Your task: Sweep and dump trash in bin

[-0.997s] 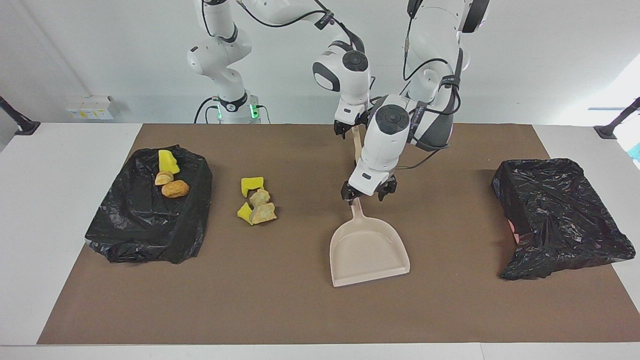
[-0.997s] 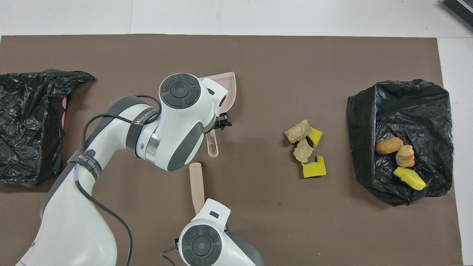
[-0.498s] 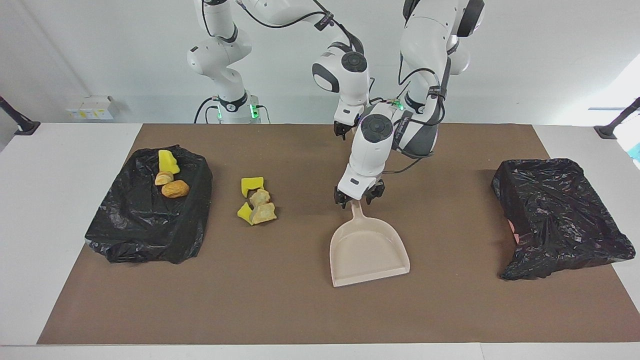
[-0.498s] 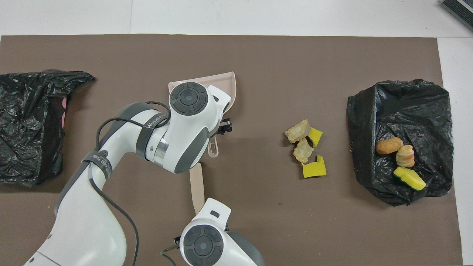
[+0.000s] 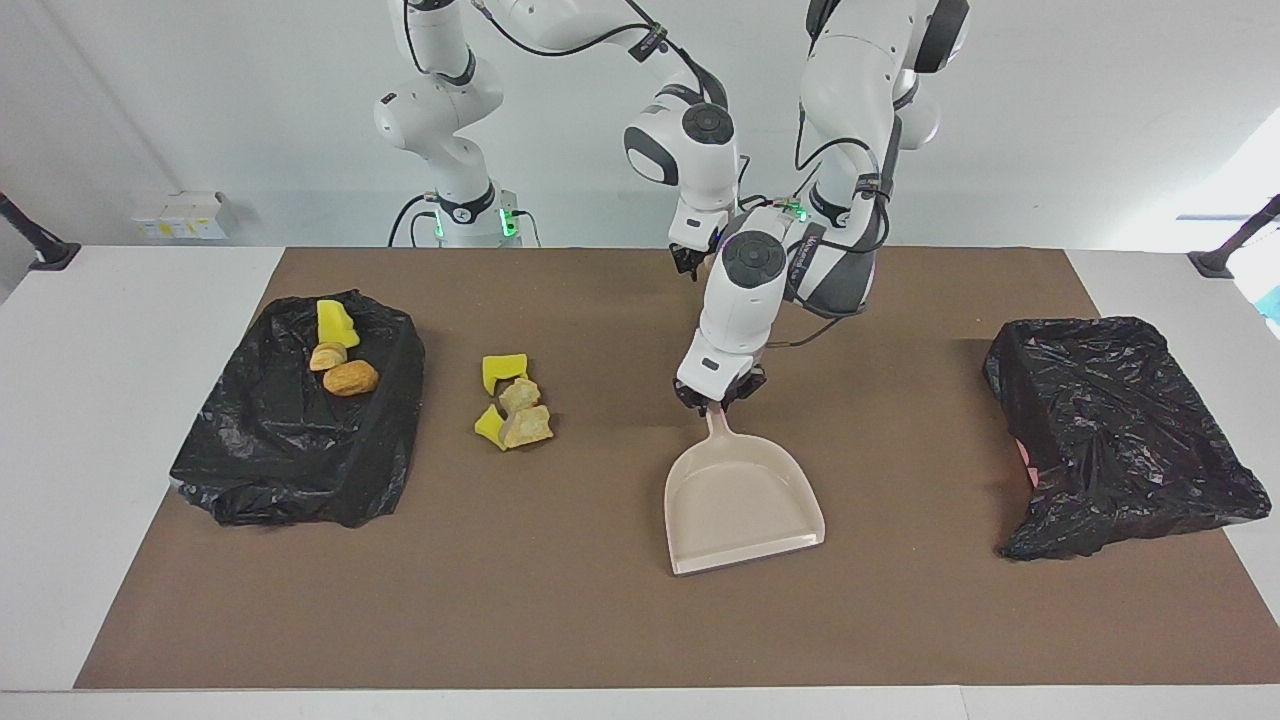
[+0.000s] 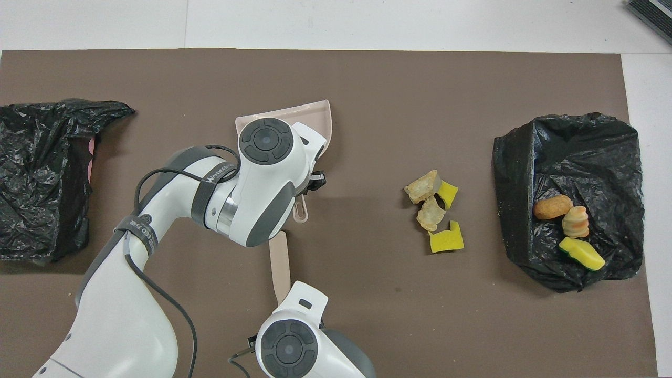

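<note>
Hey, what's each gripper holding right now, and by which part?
Left gripper grips the dustpan by its handle. Right gripper is over the brush handle; hold unclear.

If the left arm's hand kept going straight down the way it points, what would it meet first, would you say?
The left hand points down at the dustpan's handle and appears already closed on it, so the handle comes first, with the brown mat directly beneath.

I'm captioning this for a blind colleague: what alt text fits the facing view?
The left gripper is shut on a beige dustpan handle mid-table, while the right gripper sits over a flat beige stick nearer the robots. Loose trash scraps lie between the dustpan and a black-bagged bin holding more scraps.
</note>
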Available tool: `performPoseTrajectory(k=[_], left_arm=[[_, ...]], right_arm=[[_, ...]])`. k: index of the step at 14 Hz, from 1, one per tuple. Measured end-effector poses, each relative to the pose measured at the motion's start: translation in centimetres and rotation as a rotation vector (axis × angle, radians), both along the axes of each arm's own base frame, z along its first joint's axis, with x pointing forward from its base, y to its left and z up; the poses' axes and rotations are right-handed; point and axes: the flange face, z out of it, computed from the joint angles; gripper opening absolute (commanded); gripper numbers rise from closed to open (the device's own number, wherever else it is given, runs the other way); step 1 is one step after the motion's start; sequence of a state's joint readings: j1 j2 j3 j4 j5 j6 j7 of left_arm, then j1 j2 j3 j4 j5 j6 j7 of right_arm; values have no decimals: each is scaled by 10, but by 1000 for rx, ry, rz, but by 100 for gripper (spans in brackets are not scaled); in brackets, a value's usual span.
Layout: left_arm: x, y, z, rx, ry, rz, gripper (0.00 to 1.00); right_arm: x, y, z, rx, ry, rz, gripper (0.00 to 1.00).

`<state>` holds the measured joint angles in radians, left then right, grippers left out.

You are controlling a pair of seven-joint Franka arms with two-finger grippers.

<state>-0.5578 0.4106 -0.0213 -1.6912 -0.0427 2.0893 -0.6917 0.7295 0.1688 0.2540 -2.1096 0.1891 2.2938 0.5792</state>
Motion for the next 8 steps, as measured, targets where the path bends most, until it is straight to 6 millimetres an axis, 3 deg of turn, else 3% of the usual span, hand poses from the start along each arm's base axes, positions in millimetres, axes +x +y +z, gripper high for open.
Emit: performPoseTrajectory(k=[2,3,4,5,6,8], left_arm=[[4,5,7,0,-7,9,0],[6,8,12,0,-12,14,0],[10,13,19,9,-17,17,0],[14,20,25,32,-26,9,0],[19,28,32,57,-40,1,0],[30,49,40,84,-43,-22,0]], right_arm=[[0,0,0,0,0,0,70],[0,0,0,-1,0,0,63],[0,0,-1,-1,1,0,30],[0,0,-1,-1,1,1,9],[0,0,-1,-1,1,3,0],[0,0,-1,-1,0,4,0]])
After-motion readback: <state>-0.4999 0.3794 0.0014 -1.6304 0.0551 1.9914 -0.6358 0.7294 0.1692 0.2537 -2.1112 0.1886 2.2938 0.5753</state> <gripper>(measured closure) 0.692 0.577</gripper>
